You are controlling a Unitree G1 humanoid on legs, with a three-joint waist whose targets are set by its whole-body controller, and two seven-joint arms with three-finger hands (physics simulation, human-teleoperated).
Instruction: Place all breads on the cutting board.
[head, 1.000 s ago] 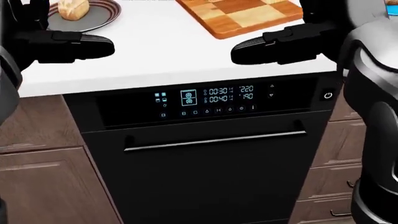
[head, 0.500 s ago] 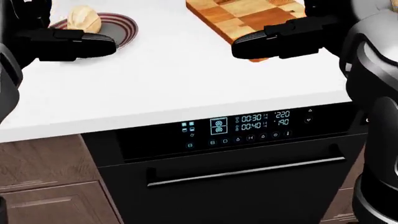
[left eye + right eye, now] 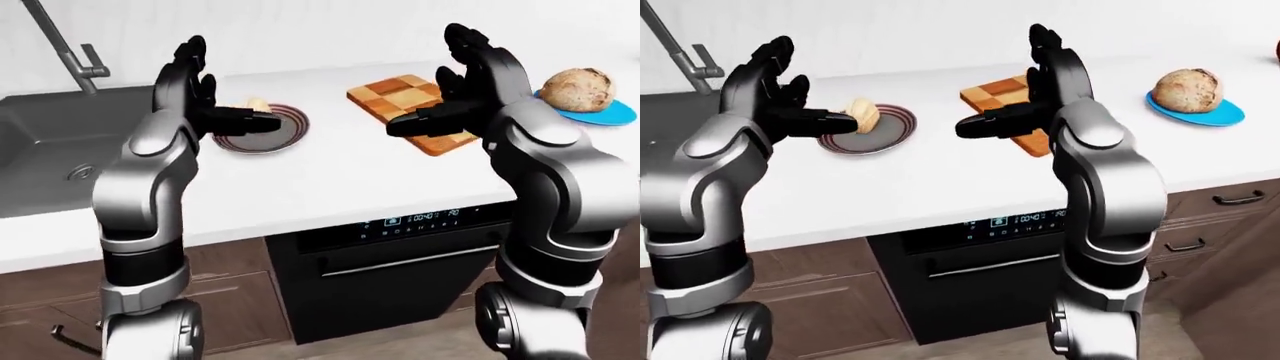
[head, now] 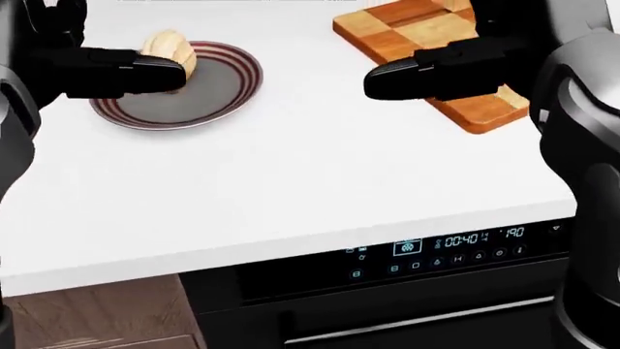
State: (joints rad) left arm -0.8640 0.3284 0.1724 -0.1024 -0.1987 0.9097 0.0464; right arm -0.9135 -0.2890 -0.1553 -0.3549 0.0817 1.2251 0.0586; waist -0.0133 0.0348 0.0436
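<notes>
Both hands raised, fingers spread, holding nothing.
Only the eye views show the round loaf (image 3: 1187, 91) on its blue plate (image 3: 1223, 114); the left hand (image 4: 116, 71) partly hides the bread roll (image 4: 171, 47).

Small pale bread roll (image 4: 171, 48) sitting on striped grey plate (image 4: 179, 109), toward its upper left in head view. Checkered wooden cutting board (image 3: 398, 96) lying flat on white counter, bare, angled diagonally. Large round crusty loaf (image 3: 1187, 89) resting on blue plate (image 3: 1220, 114), well right of board.
</notes>
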